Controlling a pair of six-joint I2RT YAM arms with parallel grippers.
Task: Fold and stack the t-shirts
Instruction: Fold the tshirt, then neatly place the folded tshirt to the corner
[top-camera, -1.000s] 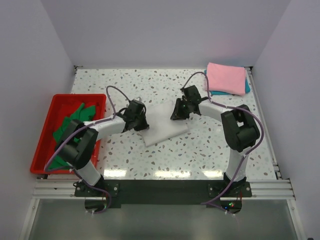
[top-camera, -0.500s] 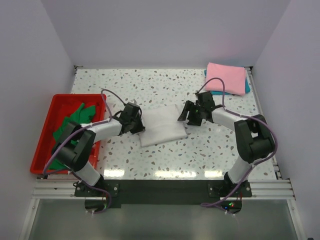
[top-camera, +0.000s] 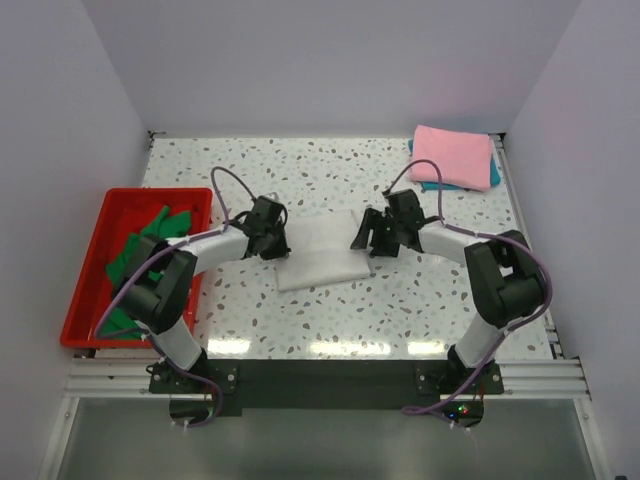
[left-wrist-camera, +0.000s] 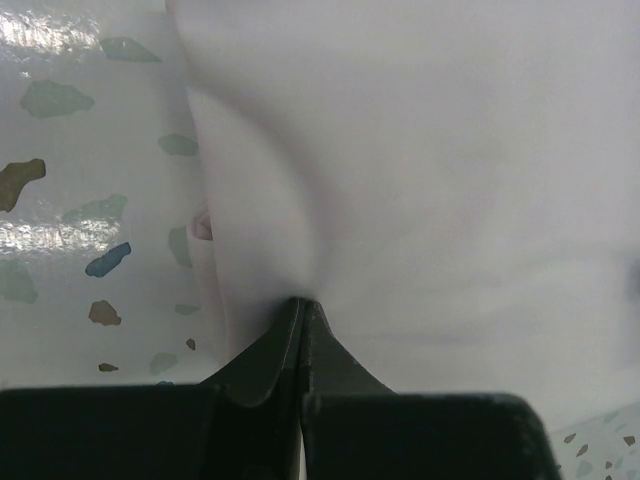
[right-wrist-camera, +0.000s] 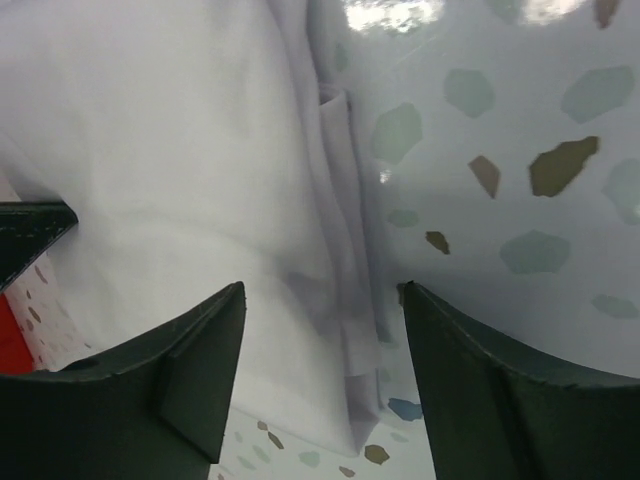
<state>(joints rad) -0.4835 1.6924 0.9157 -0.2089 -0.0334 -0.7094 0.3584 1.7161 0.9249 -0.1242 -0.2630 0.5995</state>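
The top camera sits high up at the near side and looks down on the whole desk (top-camera: 300, 165). Each wrist camera looks out past its own fingers (right-wrist-camera: 190, 380) from very close, down at the desk. All three views share the white t-shirt (top-camera: 320, 255) in the middle.

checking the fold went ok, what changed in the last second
The right gripper let go of the white t-shirt, opened and moved right, to its right edge. The shirt settled flatter and squarer, slightly leftward. The left gripper stays shut on its left edge; the pink t-shirt on the teal one and the green shirts in the red tray did not move.
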